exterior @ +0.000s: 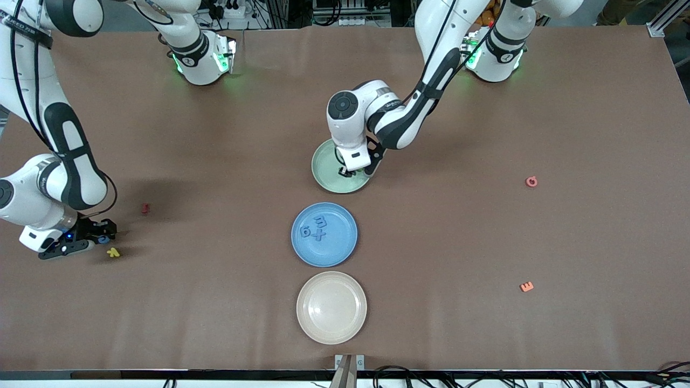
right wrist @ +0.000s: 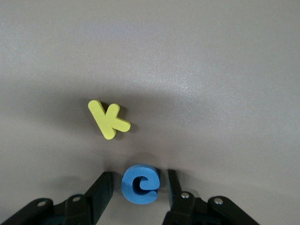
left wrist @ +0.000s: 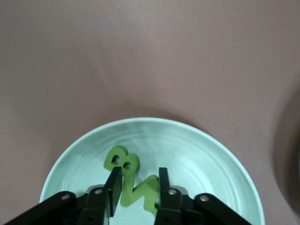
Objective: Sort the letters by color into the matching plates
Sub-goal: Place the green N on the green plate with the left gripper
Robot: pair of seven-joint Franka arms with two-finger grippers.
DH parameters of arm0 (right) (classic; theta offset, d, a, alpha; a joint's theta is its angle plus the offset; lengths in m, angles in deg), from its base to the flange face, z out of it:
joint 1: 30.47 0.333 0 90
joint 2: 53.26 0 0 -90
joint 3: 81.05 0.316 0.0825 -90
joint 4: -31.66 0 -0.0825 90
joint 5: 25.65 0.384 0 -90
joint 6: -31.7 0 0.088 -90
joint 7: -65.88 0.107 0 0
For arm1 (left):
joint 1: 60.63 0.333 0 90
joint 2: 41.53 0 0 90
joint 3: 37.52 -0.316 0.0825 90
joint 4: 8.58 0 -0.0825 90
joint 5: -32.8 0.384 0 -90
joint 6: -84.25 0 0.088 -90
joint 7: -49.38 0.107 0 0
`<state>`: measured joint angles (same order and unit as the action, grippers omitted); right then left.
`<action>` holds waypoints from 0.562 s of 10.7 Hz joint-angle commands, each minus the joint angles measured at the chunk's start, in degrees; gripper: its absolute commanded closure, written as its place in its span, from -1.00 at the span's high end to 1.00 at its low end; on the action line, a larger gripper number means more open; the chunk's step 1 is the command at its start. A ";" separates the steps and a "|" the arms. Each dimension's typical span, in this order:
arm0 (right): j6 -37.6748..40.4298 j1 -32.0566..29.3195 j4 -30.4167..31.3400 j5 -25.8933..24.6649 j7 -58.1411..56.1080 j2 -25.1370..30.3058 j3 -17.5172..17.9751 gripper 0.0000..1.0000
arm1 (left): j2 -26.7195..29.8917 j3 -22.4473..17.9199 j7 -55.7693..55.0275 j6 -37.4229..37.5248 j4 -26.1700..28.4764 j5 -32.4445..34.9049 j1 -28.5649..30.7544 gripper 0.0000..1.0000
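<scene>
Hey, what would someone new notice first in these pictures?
Three round plates line up mid-table: pale green plate, mid blue plate with blue letters, cream plate nearest the camera. The left gripper straddles green letters in the green plate; the right gripper brackets a blue letter beside a yellow letter K.

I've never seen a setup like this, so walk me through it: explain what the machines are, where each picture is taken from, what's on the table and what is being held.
Two robot arms stand at a brown table, each ending in two-fingered jaws. The wide picture looks down from a camera facing them; the other two come from cameras on the arms' wrists.

Three plates sit in a row: a green plate, a blue plate holding three blue letters, and an empty beige plate nearest the camera.

The left gripper is in the green plate, jaws around a green letter beside another green one.

The right gripper straddles a blue letter on the table, next to a yellow letter. Red, pink and orange letters lie loose.
</scene>
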<state>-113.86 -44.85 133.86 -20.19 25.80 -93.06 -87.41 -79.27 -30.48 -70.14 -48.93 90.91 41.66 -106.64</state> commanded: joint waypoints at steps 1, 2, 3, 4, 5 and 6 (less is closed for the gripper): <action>-0.43 -1.52 1.86 -0.19 -0.70 0.77 1.00 -0.15 | -1.11 -0.71 0.42 0.46 -1.40 1.69 -0.23 1.00; -0.43 -1.61 1.86 -0.19 -0.70 0.69 1.18 -0.24 | -1.11 -0.80 0.77 0.46 -1.40 1.69 -0.14 1.00; -0.43 -1.70 1.86 -0.19 -0.70 0.68 1.18 -0.32 | -0.85 -0.88 2.43 0.55 -1.40 1.69 0.56 1.00; -0.43 -1.70 1.77 -0.19 -0.70 0.68 1.18 -0.40 | -0.76 -0.80 4.45 0.55 -1.40 1.69 1.44 1.00; -0.43 -1.70 1.77 -0.19 -0.70 0.68 1.26 -0.47 | -0.67 -0.97 7.08 0.55 -1.40 1.69 2.14 1.00; -0.34 -1.61 1.69 -0.19 -0.35 0.86 1.35 -0.53 | -0.41 -1.32 9.89 0.64 -1.40 1.86 3.37 1.00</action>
<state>-113.83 -45.19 134.21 -20.17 25.80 -92.48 -87.33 -80.19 -31.39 -65.29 -48.95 89.95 41.95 -105.38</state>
